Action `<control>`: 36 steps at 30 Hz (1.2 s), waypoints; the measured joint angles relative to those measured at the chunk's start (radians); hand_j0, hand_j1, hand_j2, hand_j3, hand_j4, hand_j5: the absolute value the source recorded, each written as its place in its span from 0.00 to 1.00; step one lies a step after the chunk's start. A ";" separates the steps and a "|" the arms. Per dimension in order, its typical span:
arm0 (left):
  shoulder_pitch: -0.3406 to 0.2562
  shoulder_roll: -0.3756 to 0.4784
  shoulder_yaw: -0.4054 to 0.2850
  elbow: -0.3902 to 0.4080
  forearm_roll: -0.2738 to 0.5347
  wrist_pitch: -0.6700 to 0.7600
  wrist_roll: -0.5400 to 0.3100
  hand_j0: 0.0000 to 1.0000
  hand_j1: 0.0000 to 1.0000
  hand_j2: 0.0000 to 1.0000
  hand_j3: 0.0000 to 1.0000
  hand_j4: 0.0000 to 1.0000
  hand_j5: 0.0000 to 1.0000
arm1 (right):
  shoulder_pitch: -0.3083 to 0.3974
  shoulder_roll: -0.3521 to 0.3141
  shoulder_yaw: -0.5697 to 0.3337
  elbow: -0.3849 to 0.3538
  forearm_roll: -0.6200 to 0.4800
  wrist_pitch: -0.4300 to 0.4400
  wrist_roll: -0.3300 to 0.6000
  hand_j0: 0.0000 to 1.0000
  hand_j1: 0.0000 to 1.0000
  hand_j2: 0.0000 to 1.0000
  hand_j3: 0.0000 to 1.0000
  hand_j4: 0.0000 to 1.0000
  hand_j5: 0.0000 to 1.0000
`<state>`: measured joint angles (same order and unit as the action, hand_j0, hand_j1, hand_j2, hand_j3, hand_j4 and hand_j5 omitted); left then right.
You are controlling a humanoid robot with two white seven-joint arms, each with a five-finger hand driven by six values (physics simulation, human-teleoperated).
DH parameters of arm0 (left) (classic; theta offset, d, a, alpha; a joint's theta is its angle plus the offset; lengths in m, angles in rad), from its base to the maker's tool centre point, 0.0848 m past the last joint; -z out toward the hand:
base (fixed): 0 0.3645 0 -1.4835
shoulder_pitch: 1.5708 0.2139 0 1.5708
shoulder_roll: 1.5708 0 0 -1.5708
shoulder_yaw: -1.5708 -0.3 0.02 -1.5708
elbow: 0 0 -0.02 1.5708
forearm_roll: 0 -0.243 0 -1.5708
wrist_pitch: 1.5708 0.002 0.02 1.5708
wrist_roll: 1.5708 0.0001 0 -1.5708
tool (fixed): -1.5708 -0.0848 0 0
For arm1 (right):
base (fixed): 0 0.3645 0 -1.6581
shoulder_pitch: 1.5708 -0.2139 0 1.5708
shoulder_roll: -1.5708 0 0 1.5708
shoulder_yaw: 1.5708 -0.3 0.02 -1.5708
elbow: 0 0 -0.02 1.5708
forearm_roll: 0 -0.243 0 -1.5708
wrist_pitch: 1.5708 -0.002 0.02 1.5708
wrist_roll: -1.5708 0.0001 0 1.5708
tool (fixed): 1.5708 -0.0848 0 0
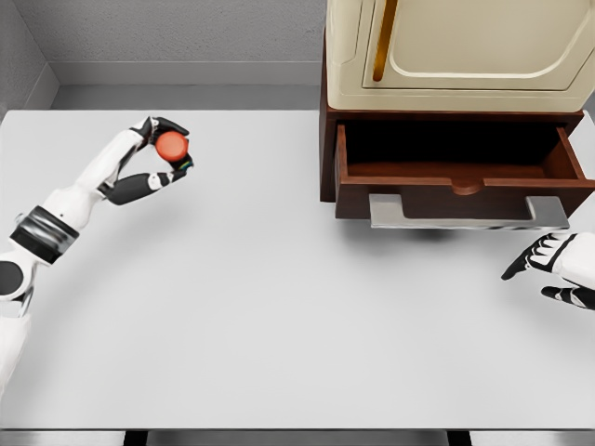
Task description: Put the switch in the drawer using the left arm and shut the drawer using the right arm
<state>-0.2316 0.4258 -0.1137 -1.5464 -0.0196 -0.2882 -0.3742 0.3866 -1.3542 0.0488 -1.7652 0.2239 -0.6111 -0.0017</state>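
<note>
My left hand [165, 153] is raised over the left part of the white table [279, 279], its fingers curled around the switch [172, 146], a small object with a round red top and a bit of green at its lower right. The brown wooden drawer [460, 172] stands pulled out at the right, dark inside, with a grey metal handle [468, 212] along its front. It lies far to the right of the left hand. My right hand [558, 265] rests at the right edge, below the handle, fingers relaxed and holding nothing.
A cream cabinet [465, 46] with a gold strip sits on top of the brown drawer unit at the back right. A grey wall runs behind the table. The table's front edge is at the bottom of the view.
</note>
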 measured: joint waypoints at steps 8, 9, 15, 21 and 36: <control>-0.002 -0.039 0.011 -0.136 -0.166 0.007 0.000 0.34 0.34 0.34 0.34 0.34 0.34 | 0.003 -0.003 0.008 0.004 0.005 0.000 -0.004 0.70 0.70 0.70 0.70 0.70 0.70; -0.003 -0.046 0.012 -0.152 -0.194 0.008 0.000 0.34 0.34 0.34 0.34 0.34 0.34 | 0.005 -0.003 0.009 0.005 0.006 0.000 -0.005 0.71 0.71 0.71 0.71 0.71 0.71; -0.034 -0.081 0.007 -0.227 -0.337 0.010 0.000 0.32 0.32 0.32 0.32 0.32 0.32 | 0.017 -0.004 0.011 0.006 0.008 0.000 -0.005 0.71 0.71 0.71 0.71 0.71 0.71; -0.061 -0.136 -0.001 -0.250 -0.455 0.004 0.001 0.31 0.31 0.31 0.31 0.31 0.31 | 0.017 -0.004 0.010 0.007 0.008 0.000 -0.006 0.71 0.71 0.71 0.71 0.71 0.71; -0.163 -0.200 -0.097 -0.254 -0.607 -0.003 0.000 0.30 0.30 0.30 0.30 0.30 0.30 | 0.017 -0.004 0.010 0.008 0.007 0.000 -0.005 0.71 0.71 0.71 0.71 0.71 0.71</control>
<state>-0.3942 0.2261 -0.2106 -1.8005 -0.6270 -0.2909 -0.3747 0.4034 -1.3585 0.0587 -1.7569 0.2312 -0.6110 -0.0063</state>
